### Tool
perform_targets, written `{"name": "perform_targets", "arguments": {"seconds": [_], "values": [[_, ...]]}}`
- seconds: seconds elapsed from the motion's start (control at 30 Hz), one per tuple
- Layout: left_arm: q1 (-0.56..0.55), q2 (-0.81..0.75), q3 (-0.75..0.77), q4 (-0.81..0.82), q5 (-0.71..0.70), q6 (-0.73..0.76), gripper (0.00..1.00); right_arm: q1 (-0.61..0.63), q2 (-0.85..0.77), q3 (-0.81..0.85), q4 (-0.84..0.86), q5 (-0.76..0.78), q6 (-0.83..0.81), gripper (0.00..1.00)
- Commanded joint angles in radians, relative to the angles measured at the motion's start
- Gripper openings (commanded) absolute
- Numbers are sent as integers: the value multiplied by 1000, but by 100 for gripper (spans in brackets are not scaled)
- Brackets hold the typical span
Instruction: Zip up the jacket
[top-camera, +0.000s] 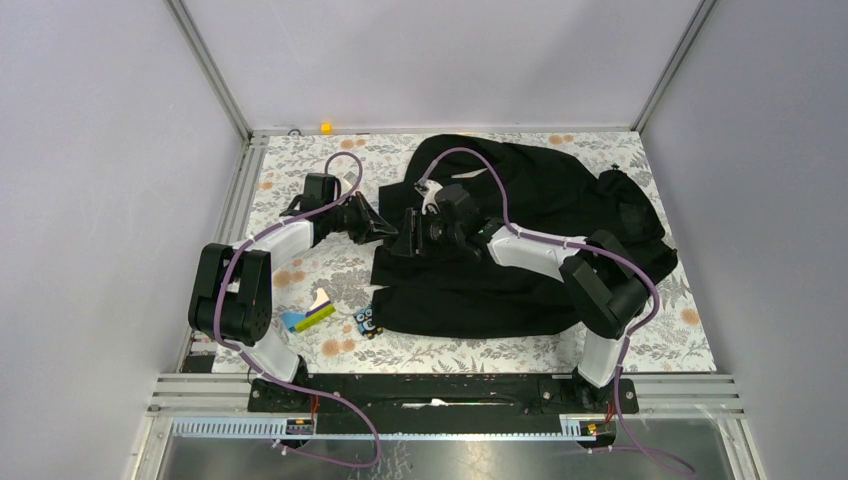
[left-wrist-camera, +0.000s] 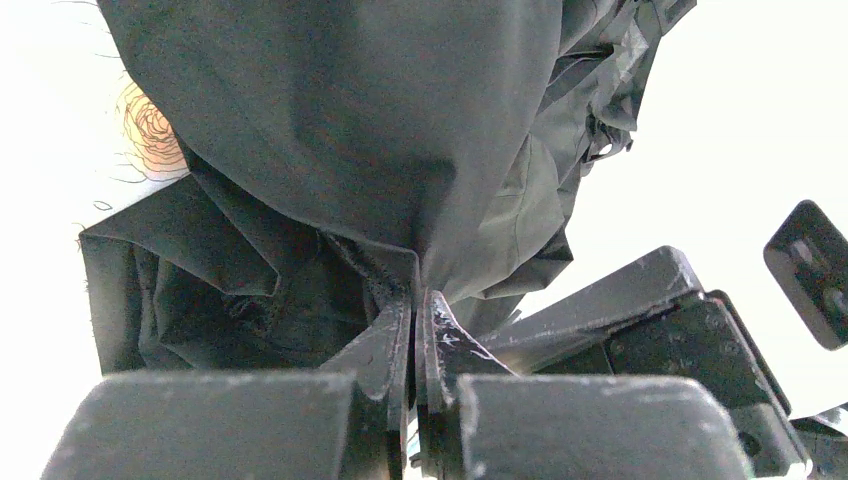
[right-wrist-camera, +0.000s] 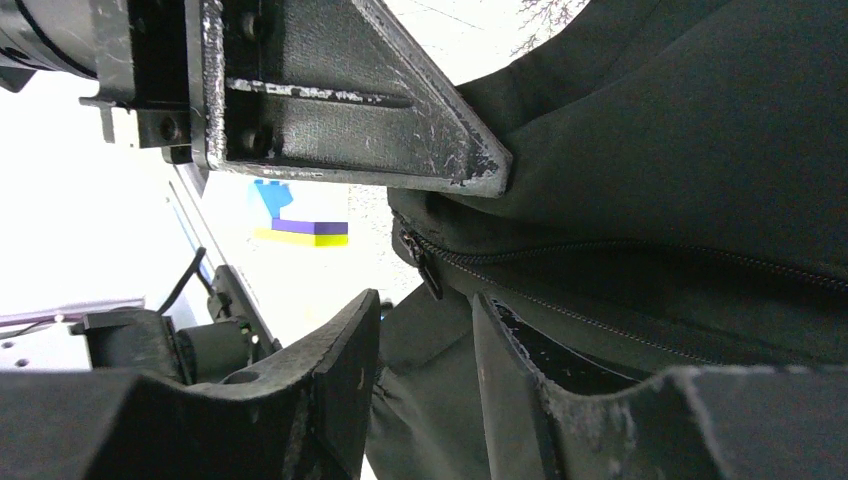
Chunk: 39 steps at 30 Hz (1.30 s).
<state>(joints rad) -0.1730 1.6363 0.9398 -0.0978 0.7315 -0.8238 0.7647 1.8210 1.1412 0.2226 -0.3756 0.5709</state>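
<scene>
The whole table (top-camera: 290, 170) is viewed from high above its near edge. Both wrist views are set very close against the jacket (top-camera: 560, 190), facing each other; its bunched edge is shared by all three.

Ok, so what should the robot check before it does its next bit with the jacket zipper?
1. Left gripper holding the jacket: ok, shut on a pinch of fabric.
2. Zipper pull in sight: ok, the right wrist view shows it.
3. Right gripper on the pull: not ok, jaws apart, pull just past the fingertips.
4. Zipper done up: not ok, two tooth rows lie apart.
5. Pull seated on both rows: cannot tell.
</scene>
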Motion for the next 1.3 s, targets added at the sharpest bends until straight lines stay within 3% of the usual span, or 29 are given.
{"name": "perform_targets", "arguments": {"seconds": [0.0, 0.3, 0.77, 1.27], "values": [[7, -27, -13, 27, 30, -3, 0, 41, 15, 45, 13, 86, -62, 43], [8, -17, -13, 28, 42, -3, 0, 92, 32, 54, -12, 249, -103, 41], [7, -11, -18, 32, 45, -8, 0, 133, 58, 88, -22, 312, -112, 34], [7, -10, -22, 33, 53, -12, 0, 190, 51, 70, 28, 504, -88, 29]]}}
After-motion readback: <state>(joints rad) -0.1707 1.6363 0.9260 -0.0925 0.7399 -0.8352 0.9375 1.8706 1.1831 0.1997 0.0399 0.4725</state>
